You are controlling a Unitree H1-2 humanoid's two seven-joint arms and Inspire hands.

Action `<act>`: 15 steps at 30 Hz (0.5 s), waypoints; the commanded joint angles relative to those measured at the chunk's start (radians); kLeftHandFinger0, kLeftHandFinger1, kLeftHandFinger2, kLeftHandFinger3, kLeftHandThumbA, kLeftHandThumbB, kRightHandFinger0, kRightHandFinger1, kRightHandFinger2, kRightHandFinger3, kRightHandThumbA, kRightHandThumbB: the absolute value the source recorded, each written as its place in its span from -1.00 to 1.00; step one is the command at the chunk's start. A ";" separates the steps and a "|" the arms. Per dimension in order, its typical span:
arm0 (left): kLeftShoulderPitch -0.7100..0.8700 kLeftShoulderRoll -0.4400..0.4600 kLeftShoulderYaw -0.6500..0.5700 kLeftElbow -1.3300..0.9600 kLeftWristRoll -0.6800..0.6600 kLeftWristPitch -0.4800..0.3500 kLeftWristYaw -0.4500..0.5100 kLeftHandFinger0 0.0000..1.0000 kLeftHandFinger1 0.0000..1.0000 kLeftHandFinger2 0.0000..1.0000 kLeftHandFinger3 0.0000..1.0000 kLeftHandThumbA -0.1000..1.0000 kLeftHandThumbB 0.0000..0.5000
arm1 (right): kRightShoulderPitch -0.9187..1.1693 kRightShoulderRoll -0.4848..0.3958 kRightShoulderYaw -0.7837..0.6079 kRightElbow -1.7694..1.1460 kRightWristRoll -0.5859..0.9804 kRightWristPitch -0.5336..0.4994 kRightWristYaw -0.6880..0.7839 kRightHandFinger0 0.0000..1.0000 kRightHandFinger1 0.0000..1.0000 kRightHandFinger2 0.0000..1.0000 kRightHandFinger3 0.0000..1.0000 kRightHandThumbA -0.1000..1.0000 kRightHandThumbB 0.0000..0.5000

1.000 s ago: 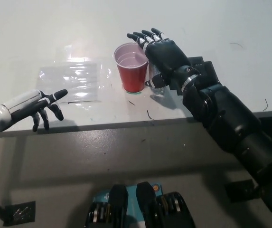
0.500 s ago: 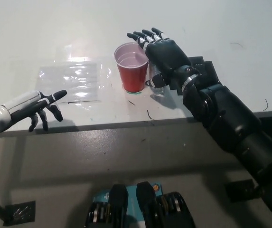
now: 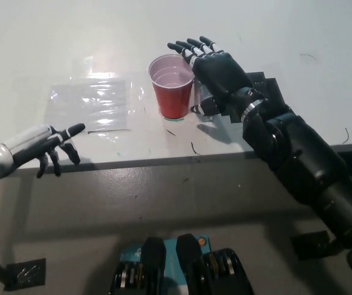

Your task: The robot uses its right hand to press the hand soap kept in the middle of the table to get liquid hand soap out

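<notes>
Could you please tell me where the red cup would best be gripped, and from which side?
Probably around the mid-wall of the red cup, approached from the robot's left: it stands upright and open-topped, and the right hand with a clear container under it crowds the other side.

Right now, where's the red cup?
In the head view the red cup stands upright near the table's middle, right of the clear plastic sheet. The black right hand hovers open at its right side, over a mostly hidden clear container.

A red plastic cup (image 3: pixel 173 87) stands upright near the table's (image 3: pixel 53 43) middle, a short way in from the front edge. To its left a clear plastic sheet (image 3: pixel 93 102) lies flat, close to that front edge.
</notes>
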 commanded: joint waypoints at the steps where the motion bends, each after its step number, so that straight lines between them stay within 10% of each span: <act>1: 0.010 0.045 0.020 -0.049 -0.001 0.005 -0.007 -0.54 -0.31 0.04 0.51 1.00 -0.20 | -0.054 -0.030 -0.067 -0.101 0.070 0.066 0.129 1.00 1.00 1.00 1.00 1.00 0.77; 15: 0.067 0.036 0.027 -0.080 -0.010 0.017 -0.006 -0.51 -0.29 0.04 0.49 1.00 -0.26 | -0.167 -0.028 -0.158 -0.233 0.052 0.134 0.180 1.00 1.00 1.00 1.00 1.00 0.92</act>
